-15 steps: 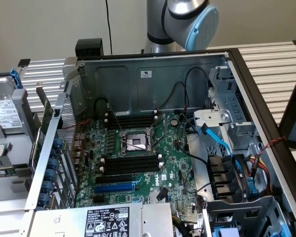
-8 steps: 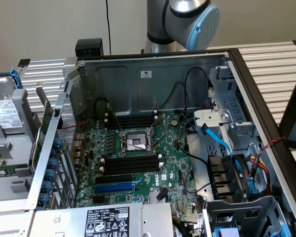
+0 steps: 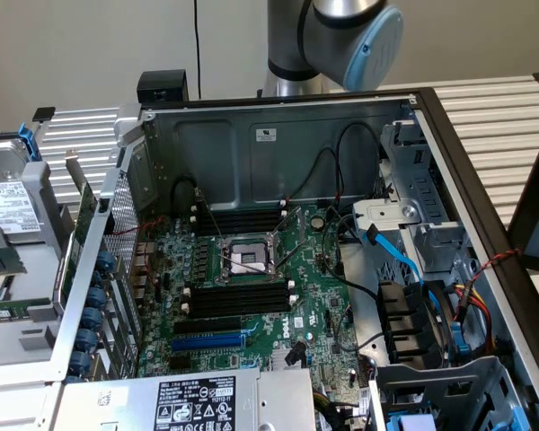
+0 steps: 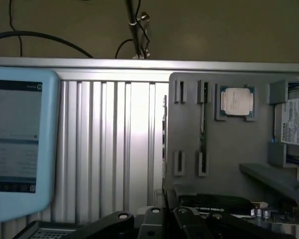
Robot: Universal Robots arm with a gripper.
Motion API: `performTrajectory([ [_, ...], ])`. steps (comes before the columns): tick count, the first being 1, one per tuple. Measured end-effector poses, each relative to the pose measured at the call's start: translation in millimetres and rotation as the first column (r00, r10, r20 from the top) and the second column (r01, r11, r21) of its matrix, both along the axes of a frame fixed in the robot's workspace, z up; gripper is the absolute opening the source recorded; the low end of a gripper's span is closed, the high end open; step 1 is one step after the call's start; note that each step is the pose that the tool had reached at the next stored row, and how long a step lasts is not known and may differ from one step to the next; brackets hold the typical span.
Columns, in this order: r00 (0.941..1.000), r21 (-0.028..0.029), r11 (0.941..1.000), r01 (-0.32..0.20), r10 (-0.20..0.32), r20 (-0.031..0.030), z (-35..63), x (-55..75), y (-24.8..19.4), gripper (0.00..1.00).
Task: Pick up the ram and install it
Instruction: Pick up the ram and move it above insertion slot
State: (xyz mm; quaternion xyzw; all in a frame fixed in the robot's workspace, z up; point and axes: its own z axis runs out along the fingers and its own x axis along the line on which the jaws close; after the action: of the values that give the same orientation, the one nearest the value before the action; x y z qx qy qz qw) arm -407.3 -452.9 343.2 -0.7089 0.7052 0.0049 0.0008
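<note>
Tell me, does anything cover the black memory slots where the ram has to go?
Nothing visible does. The memory slots beside the processor socket lie empty and uncovered; loose cables run on the exterior view's right. The ram is held in the gripper.

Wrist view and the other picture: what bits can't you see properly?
- Ram, wrist view: held edge-on in the gripper, so its faces are hidden.
- Hard drive, wrist view: cut off by the picture's edge.
- Blue-framed screen, wrist view: its writing is too small to read.
- Power supply label, exterior view: print too small, cut by the bottom edge.
- Robot arm, exterior view: cut off by the top edge.
</note>
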Motion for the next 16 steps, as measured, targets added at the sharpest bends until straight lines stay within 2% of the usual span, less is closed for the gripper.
performTrajectory([
  [11, 1.0, 0.0001, 1.0, 0.0, 0.0, -0.0043, 50.0, 37.4, -22.6, 0.13],
  [16, 1.0, 0.0008, 1.0, 0.0, 0.0, -0.0064, 72.6, 55.9, -31.2, 0.13],
])
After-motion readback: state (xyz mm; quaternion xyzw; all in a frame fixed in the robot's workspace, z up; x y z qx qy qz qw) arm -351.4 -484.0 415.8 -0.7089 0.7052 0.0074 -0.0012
